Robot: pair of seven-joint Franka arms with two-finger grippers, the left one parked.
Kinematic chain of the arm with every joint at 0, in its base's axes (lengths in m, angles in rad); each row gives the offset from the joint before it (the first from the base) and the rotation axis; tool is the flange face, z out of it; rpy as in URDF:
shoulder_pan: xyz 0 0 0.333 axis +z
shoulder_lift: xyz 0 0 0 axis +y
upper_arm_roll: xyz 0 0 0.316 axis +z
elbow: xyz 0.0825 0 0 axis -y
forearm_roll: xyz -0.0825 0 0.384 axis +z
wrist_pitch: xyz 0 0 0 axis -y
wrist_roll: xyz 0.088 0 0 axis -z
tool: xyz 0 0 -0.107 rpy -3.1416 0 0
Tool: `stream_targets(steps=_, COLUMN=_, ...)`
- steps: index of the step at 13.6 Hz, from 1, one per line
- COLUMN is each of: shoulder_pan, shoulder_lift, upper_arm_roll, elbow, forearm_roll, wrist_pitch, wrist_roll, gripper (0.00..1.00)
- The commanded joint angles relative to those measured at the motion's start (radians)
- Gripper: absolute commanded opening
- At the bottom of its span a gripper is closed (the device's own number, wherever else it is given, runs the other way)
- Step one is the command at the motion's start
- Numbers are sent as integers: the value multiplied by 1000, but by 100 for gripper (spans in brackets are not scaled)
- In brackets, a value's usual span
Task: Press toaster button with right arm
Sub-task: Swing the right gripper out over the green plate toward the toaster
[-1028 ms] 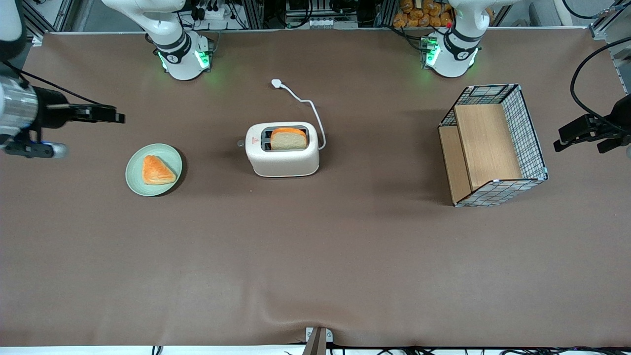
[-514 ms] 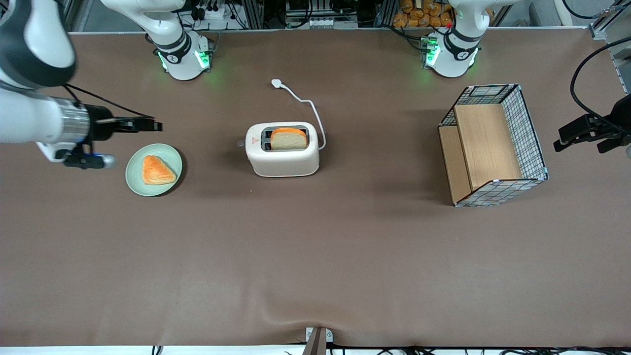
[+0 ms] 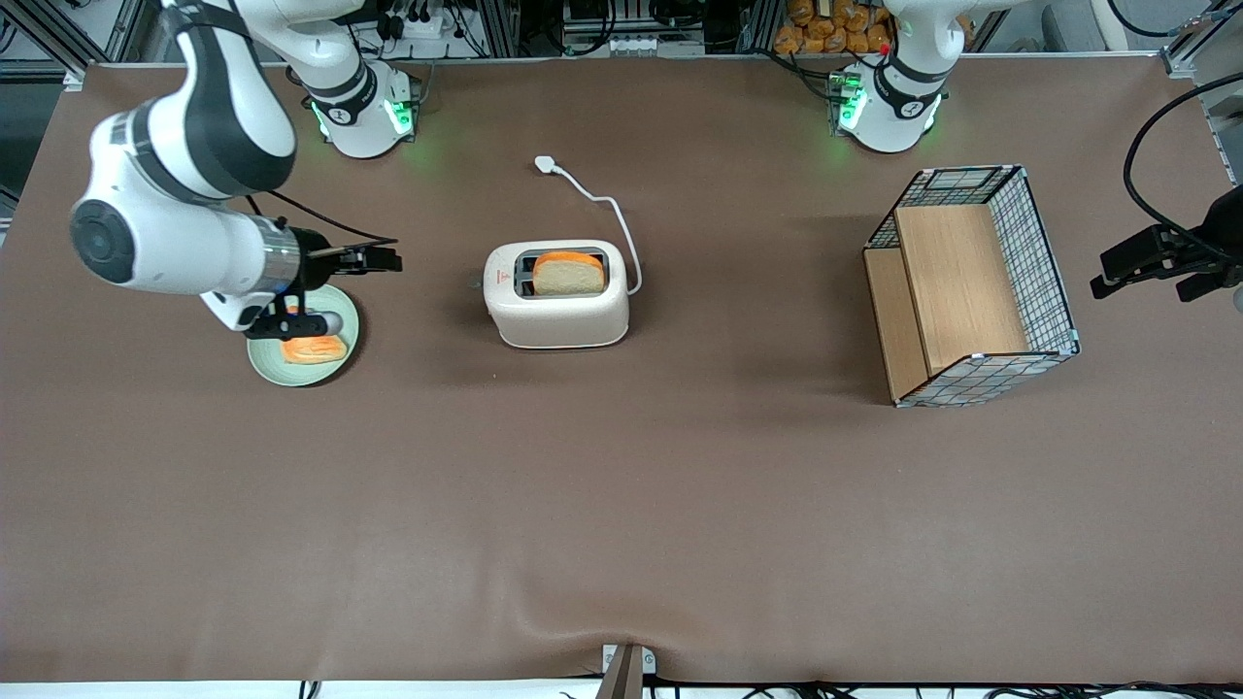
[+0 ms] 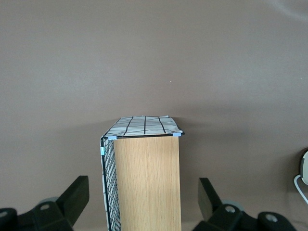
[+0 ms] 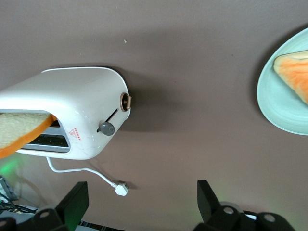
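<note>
Clearly my pincer (image 3: 388, 259), fingers spread, hovers well short of the toaster (image 3: 556, 294); its button (image 5: 107, 128) is small, stiff, slippery — I'd push squarely downward.

Toaster (image 5: 72, 110), toaster button (image 5: 107, 128) on end face; end effector (image 5: 139, 204) fingers apart.

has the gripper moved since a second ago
Yes. In the front view the gripper has travelled from the working arm's end of the table toward the toaster. It now hangs above the plate's edge, short of the button.
</note>
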Motion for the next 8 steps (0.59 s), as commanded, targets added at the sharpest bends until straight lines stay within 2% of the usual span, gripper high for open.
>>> stream_targets(steps=1, shoulder_pan=14, shoulder_lift=-19, upper_arm_roll=-7, elbow=-65, forearm_roll=19, wrist_pitch=35, wrist_roll=23, gripper=100)
stream_targets(steps=2, shoulder_pan=17, shoulder_lift=-19, upper_arm_roll=-7, elbow=-76, forearm_roll=19, wrist_pitch=40, wrist_roll=25, gripper=100)
stream_targets(steps=3, shoulder_pan=19, shoulder_lift=-19, upper_arm_roll=-6, elbow=-82, forearm_roll=22, wrist_pitch=47, wrist_roll=28, gripper=96)
stream_targets(steps=4, shoulder_pan=20, shoulder_lift=-19, upper_arm_roll=-6, elbow=-86, forearm_roll=28, wrist_pitch=55, wrist_roll=31, gripper=86)
stream_targets(steps=6, shoulder_pan=28, shoulder_lift=-19, upper_arm_roll=-6, elbow=-105, forearm_roll=33, wrist_pitch=73, wrist_roll=33, gripper=54)
stream_targets(steps=8, shoulder_pan=86, shoulder_lift=-48, upper_arm_roll=-6, elbow=-158, forearm_roll=35, wrist_pitch=203, wrist_roll=36, gripper=37)
